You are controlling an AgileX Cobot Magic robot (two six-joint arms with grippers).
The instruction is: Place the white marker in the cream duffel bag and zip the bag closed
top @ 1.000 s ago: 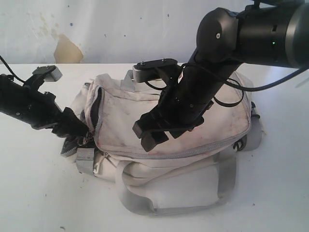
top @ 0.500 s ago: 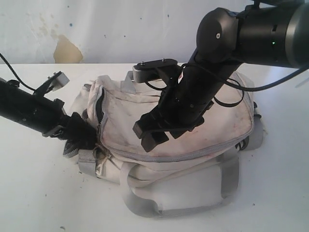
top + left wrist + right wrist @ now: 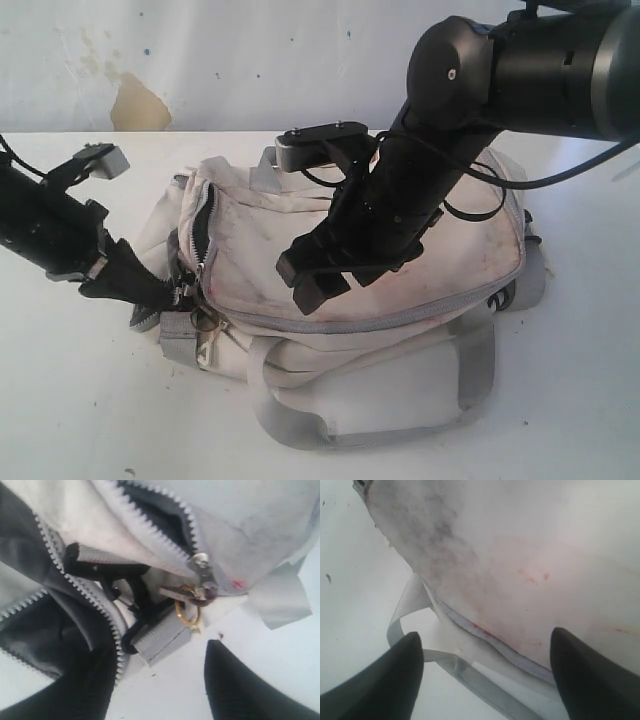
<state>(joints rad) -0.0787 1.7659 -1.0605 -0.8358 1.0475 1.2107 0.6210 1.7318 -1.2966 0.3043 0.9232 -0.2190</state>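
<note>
Zipper pull [image 3: 200, 586] of cream duffel bag [image 3: 250, 262], beyond fingertips of left gripper [image 3: 152, 296]

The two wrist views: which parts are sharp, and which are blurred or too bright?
Left wrist view: the zipper teeth of the cream duffel bag are fairly sharp; the dark finger is soft-edged, and the table is washed out. Right wrist view: the bag fabric is close and soft, both fingers are blurred, and the table is nearly pure white.
</note>
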